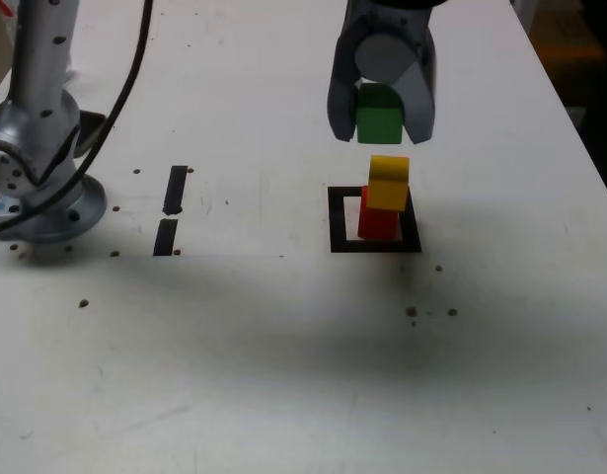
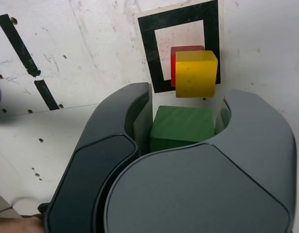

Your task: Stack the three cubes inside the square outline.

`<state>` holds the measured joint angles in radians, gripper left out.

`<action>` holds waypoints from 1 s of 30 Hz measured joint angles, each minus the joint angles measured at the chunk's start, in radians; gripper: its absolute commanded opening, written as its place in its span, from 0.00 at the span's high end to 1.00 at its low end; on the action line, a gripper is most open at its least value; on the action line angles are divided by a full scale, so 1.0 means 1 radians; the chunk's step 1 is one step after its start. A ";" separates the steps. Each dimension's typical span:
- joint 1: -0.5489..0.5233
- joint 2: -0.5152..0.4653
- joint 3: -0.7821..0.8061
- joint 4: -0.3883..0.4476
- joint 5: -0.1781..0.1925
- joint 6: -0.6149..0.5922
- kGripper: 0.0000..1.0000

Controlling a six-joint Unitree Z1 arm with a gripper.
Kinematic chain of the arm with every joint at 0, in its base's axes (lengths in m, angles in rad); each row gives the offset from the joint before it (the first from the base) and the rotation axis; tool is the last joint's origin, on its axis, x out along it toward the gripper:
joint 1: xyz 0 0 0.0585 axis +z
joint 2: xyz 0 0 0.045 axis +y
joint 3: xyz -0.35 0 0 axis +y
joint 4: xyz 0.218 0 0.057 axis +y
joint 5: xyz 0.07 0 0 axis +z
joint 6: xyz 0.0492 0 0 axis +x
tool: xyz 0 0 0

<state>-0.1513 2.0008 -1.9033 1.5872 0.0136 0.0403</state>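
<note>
Third cube in transit: the gripper [image 1: 380, 117] is clamped on the green cube [image 1: 378, 114], held above and slightly behind the yellow cube [image 1: 388, 183], which rests, a little offset, on the red cube [image 1: 377, 223] inside the square outline [image 1: 338, 219]. You should centre green over yellow, not over red, lower it squarely, and let go only once it sits flat.

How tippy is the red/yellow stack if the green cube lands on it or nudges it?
Probably fairly tippy: the yellow cube sits offset on the red cube, overhanging toward the exterior view's right. A sideways nudge would likely slide or topple it; the faces look smooth. The green cube looks rigid, so it should set down flat.
</note>
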 measured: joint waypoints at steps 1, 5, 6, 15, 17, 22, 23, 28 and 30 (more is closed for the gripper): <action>0.000 0.002 0.000 0.001 0.001 0.000 0.76; 0.000 0.016 0.000 0.002 0.001 0.004 0.76; 0.000 0.018 0.000 0.002 0.001 0.005 0.76; 0.000 0.047 0.000 -0.026 -0.004 0.007 0.75; 0.004 0.053 0.002 -0.033 -0.006 0.010 0.75; 0.022 0.062 0.014 -0.043 -0.010 0.020 0.73; 0.025 0.062 0.017 -0.043 -0.011 0.023 0.73; 0.038 0.062 0.030 -0.051 -0.016 0.027 0.72; 0.040 0.062 0.035 -0.056 -0.018 0.029 0.72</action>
<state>-0.1116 2.0629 -1.8684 1.5316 -0.0046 0.0691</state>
